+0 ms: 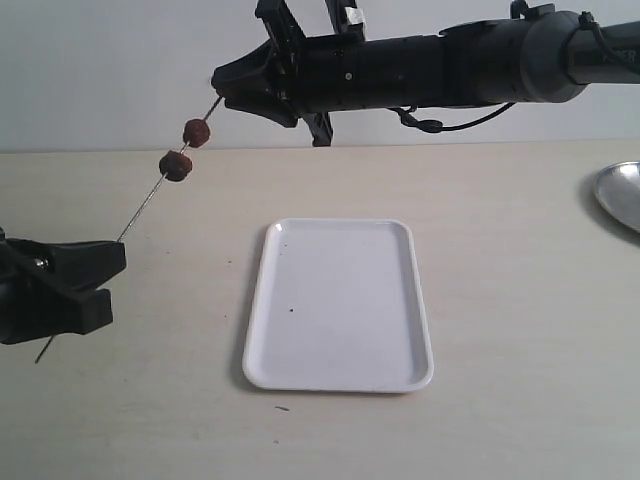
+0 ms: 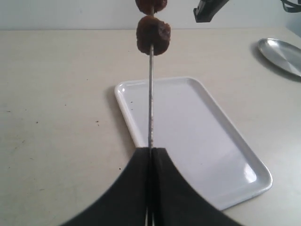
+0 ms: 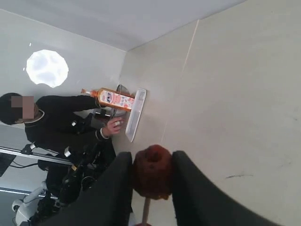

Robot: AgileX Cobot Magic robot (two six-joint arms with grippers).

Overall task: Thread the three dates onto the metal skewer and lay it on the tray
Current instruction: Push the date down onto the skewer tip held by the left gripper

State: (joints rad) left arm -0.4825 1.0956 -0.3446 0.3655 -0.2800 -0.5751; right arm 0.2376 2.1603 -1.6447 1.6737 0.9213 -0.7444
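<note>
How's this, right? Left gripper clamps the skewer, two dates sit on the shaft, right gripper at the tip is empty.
Not quite. The right gripper is not empty: the right wrist view shows a third date pinched between its fingers. The rest stands: left gripper clamps the skewer, two dates sit on the shaft.

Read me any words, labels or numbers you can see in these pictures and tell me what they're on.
Orange bottle: white label with print, too blurred to read.
Tray, skewer, dates, metal dish: no text on them.
</note>
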